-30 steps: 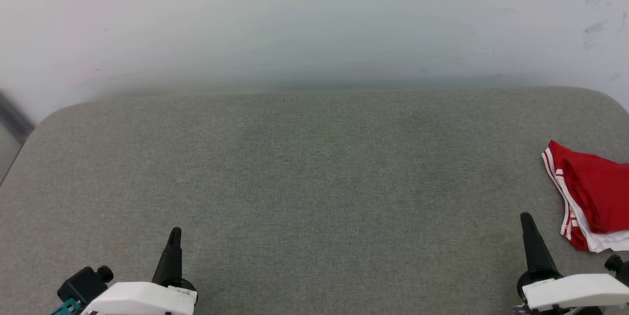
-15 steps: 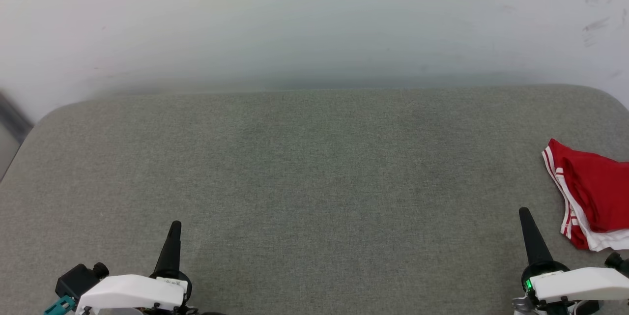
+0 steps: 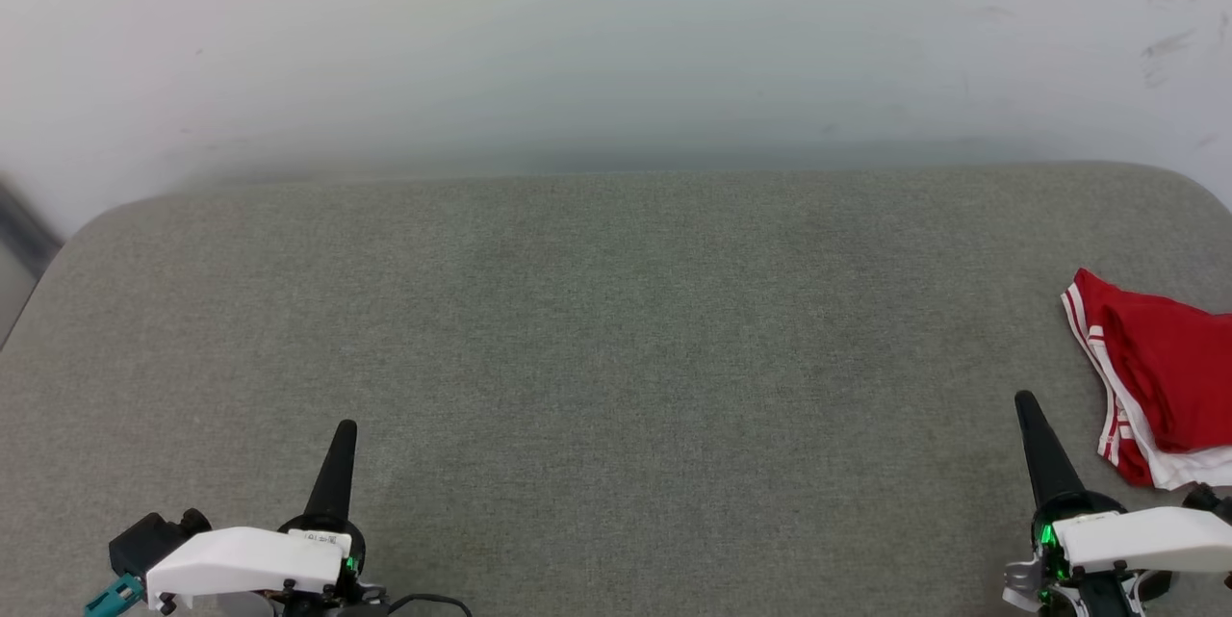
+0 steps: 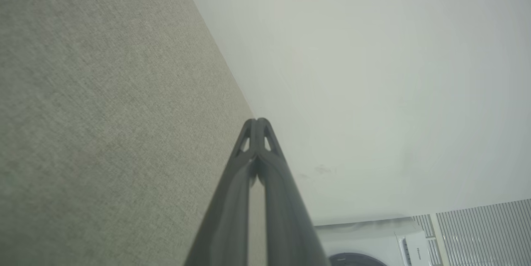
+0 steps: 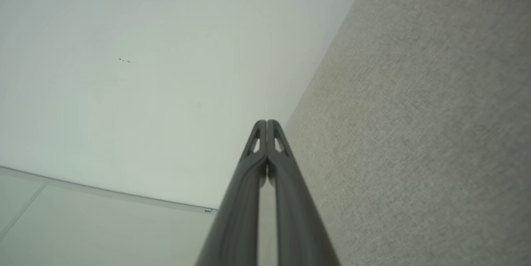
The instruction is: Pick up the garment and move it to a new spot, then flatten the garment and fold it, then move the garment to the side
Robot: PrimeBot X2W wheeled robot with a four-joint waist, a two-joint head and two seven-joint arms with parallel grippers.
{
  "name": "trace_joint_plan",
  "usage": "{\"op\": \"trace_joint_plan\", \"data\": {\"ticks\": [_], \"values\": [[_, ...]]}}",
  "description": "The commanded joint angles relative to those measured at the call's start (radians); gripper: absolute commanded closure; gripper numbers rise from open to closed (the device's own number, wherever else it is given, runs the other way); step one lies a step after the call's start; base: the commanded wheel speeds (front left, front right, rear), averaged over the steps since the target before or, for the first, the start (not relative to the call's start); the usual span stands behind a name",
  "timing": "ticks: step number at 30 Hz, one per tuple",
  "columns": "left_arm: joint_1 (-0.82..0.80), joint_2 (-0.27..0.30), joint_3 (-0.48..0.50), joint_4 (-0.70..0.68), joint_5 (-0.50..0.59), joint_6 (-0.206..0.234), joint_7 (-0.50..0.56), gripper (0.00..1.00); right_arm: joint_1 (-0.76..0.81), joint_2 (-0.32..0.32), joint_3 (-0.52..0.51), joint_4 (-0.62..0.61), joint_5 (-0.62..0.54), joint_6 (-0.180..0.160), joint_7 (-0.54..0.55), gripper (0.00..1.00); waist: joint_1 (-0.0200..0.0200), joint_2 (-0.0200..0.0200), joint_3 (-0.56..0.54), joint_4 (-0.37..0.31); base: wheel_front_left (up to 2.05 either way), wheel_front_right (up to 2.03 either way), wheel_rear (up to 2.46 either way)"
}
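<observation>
Symmetrically, the left tool (image 3: 344,432) and the right tool (image 3: 1024,403) were positioned along the near edge of the grey table (image 3: 616,328). Each pair of fingers was pressed together, pointed toward the wall (image 3: 616,39), and nothing was gripped. The garment (image 3: 1169,372) was laid folded at the table's right side, near the right tool but apart from it. Its right portion was cut off by the frame.

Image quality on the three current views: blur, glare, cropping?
Head view: soft even light, no glare; garment sharp but cropped by the right edge. Left wrist view: left end effector blurs near the lens, tips sharp. Right wrist view: right end effector likewise.
</observation>
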Motion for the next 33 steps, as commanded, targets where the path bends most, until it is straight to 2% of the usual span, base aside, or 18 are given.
{"op": "trace_joint_plan", "data": {"ticks": [1, 33], "values": [[-0.026, 0.004, 0.006, -0.001, -0.029, -0.008, 0.007, 1.00, -0.024, -0.007, -0.004, 0.000, 0.030, 0.000, 0.009, 1.00, -0.0001, 0.0000, 0.001, 0.000, 0.00, 0.00, 0.00], [-0.073, 0.002, 0.028, 0.038, -0.290, -0.030, 0.074, 1.00, -0.071, -0.002, -0.019, 0.036, 0.275, 0.000, 0.077, 1.00, -0.0001, 0.0000, 0.013, -0.004, 0.00, 0.00, 0.00]]}}
